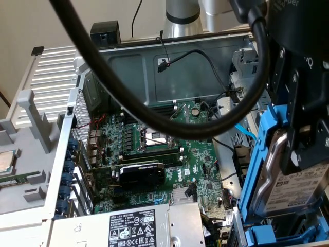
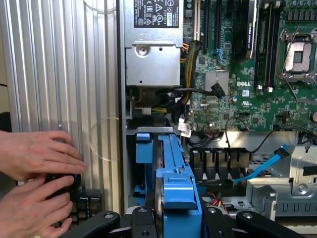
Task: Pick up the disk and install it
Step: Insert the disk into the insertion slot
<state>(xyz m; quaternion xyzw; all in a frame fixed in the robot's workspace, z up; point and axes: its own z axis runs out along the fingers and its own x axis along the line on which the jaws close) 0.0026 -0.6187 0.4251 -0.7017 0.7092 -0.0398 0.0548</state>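
The tool [image 2: 178,220] grips one disk [image 2: 177,191] on edge over the open case [image 1: 149,72], two hands [image 2: 37,154] [image 2: 29,210] at its ribbed panel [image 2: 59,69].

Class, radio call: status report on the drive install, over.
Gripper, jaws shut on the disk. Disk on edge over open computer case. Person's hands beside case.

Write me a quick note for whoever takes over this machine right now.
Gripper: fingers shut on the disk, held on edge at the drive-bay end of the open computer case, exterior view's right.
Done: disk picked up.
Left: disk not yet seated in the case.
Note: a person's hands rest on the ribbed panel beside the case.
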